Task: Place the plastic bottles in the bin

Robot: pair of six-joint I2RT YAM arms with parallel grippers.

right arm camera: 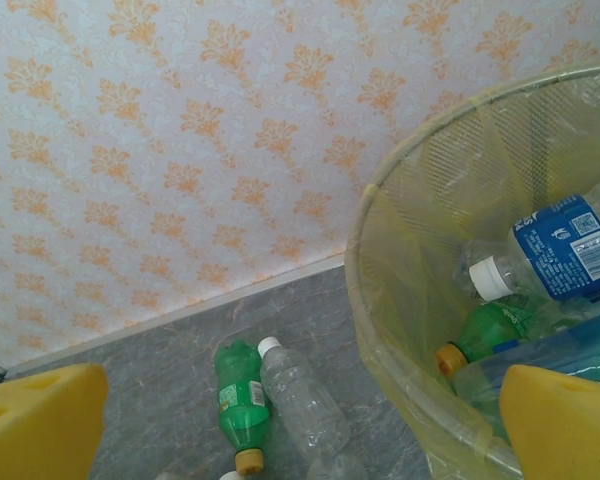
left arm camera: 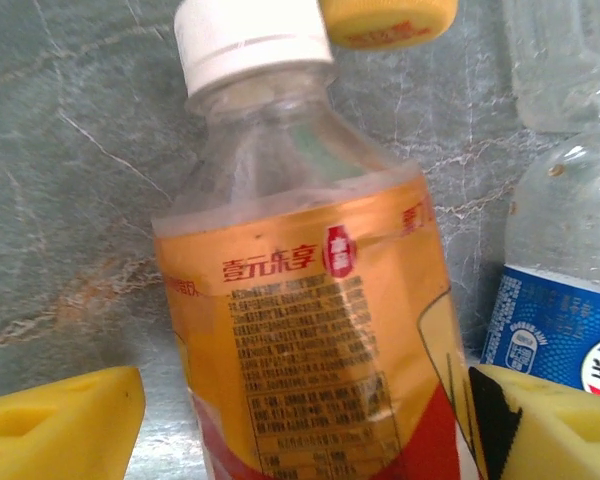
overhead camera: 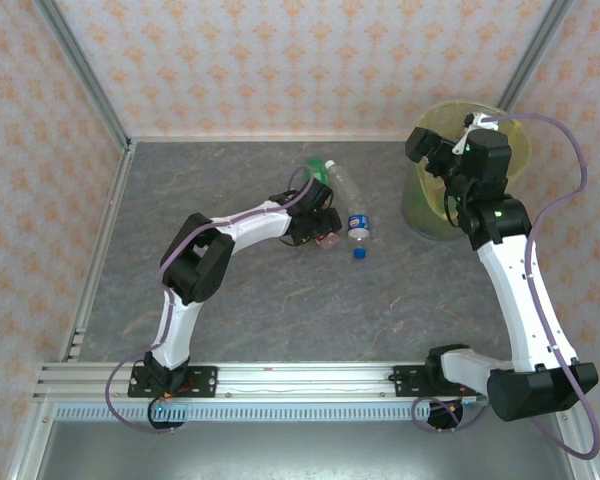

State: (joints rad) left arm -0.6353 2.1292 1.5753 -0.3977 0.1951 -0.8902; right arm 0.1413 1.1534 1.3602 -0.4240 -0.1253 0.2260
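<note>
Orange-labelled bottle [left arm camera: 310, 330] sits between our parted left fingers [left arm camera: 60, 425], cap at twelve o'clock; right fingers [right arm camera: 560, 420] parted too.

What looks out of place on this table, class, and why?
The blue-labelled bottle lies on the table, its blue cap on. It is odd because it belongs in the bin.

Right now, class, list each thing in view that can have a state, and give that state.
Left gripper: open, straddling the orange-label bottle.
Orange-label bottle: capped, lying on the table.
Right gripper: open, empty, at the bin rim.
Bin: upright, bottles inside.
Green bottle: capped, lying on the table.
Blue cap: on the blue-labelled bottle.
</note>
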